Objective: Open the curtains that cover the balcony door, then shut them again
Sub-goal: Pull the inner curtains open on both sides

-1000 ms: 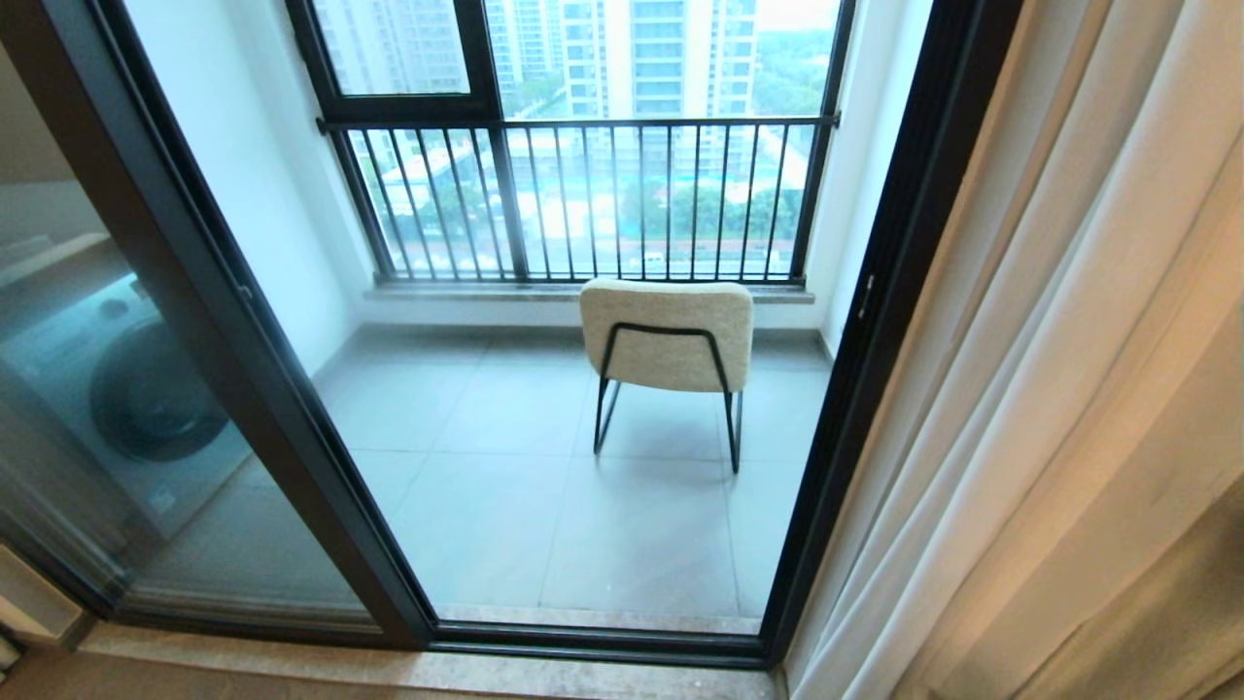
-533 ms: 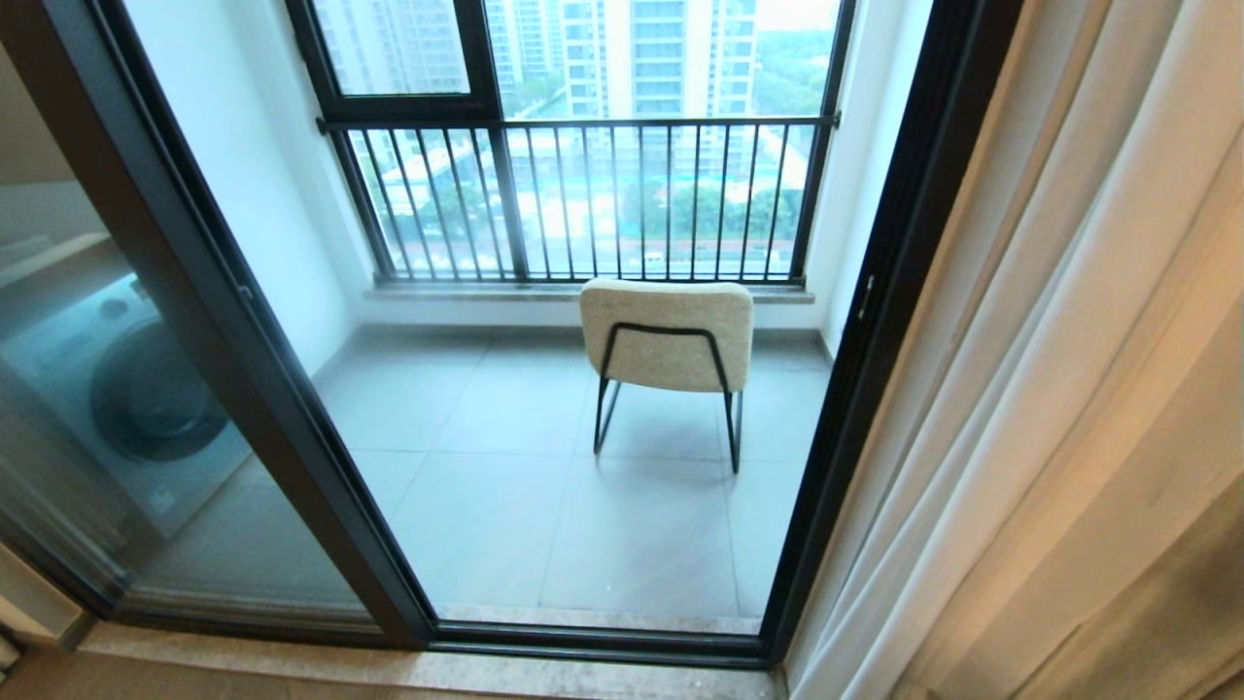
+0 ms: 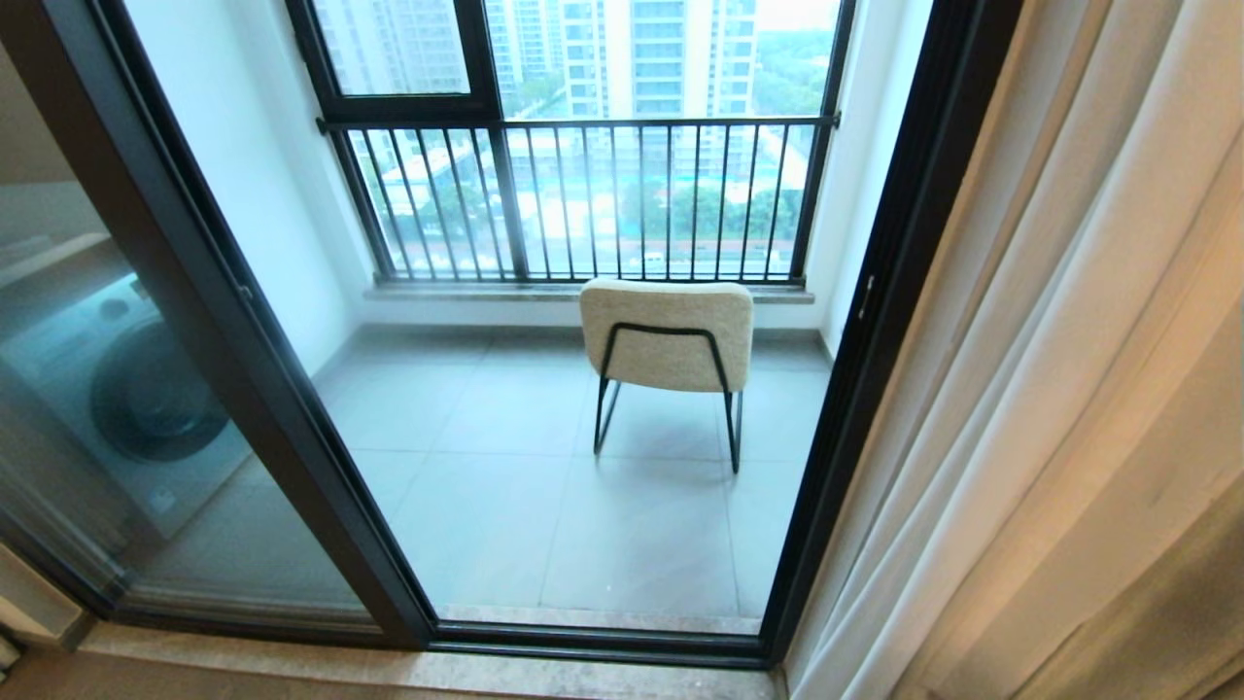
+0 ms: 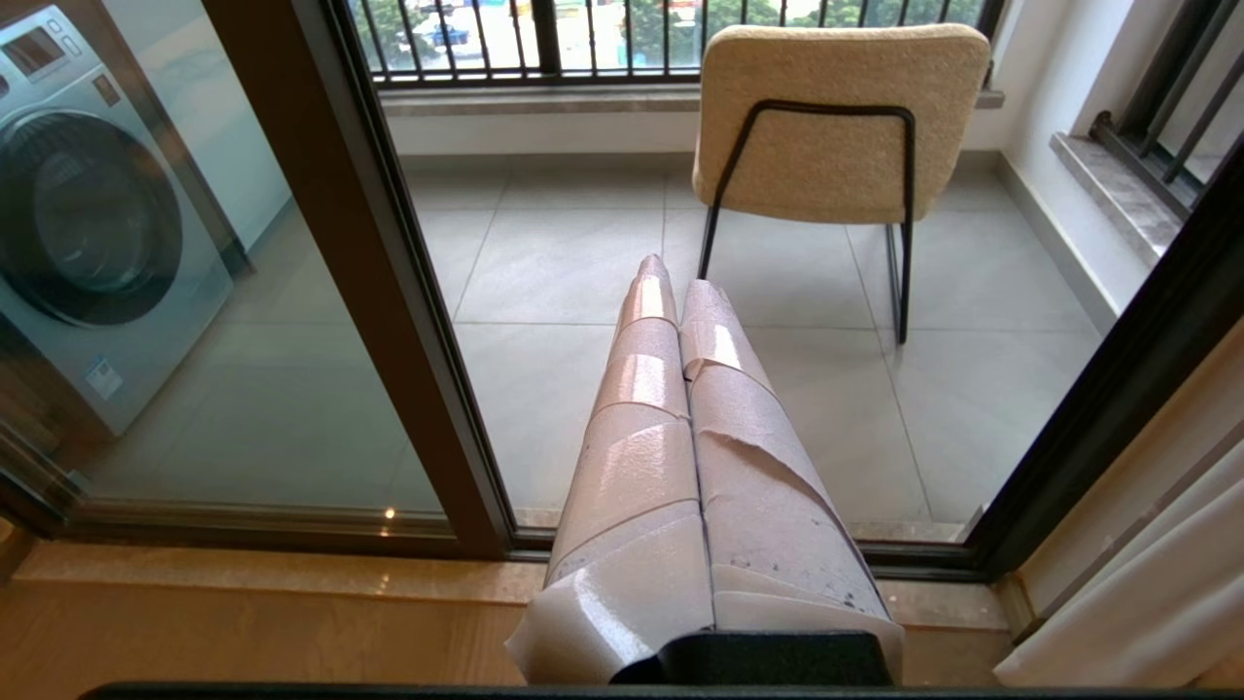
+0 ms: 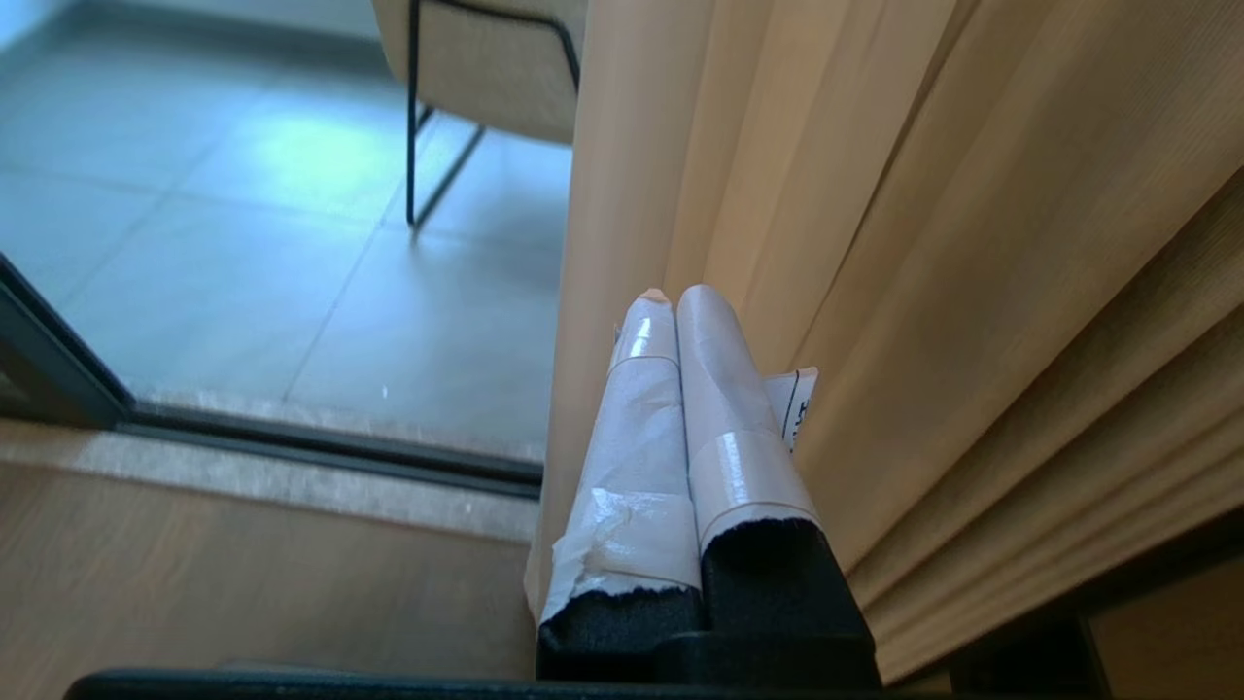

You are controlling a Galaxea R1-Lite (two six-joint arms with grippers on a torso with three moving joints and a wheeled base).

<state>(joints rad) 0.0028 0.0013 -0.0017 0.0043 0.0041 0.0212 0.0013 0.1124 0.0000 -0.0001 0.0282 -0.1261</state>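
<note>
The curtains (image 3: 1069, 389) hang gathered in long folds at the right, beside the dark frame of the balcony door (image 3: 855, 408). The door's glass is uncovered. Neither gripper shows in the head view. In the right wrist view my right gripper (image 5: 673, 295) is shut, its taped fingers pressed together with no fabric between them. It sits close in front of the curtains' (image 5: 875, 194) left edge, and I cannot tell whether it touches them. My left gripper (image 4: 671, 277) is shut and empty, pointing at the balcony door (image 4: 360, 292), with the curtains (image 4: 1147, 583) off to its side.
A cream chair (image 3: 667, 335) on black legs stands on the tiled balcony before the black-barred railing window (image 3: 583, 194). A washing machine (image 3: 146, 389) shows behind the left glass panel. A stone threshold (image 3: 389, 666) runs along the door's foot.
The curtain folds at the lower right of the head view have shifted slightly. Everything else in that view looks the same.
</note>
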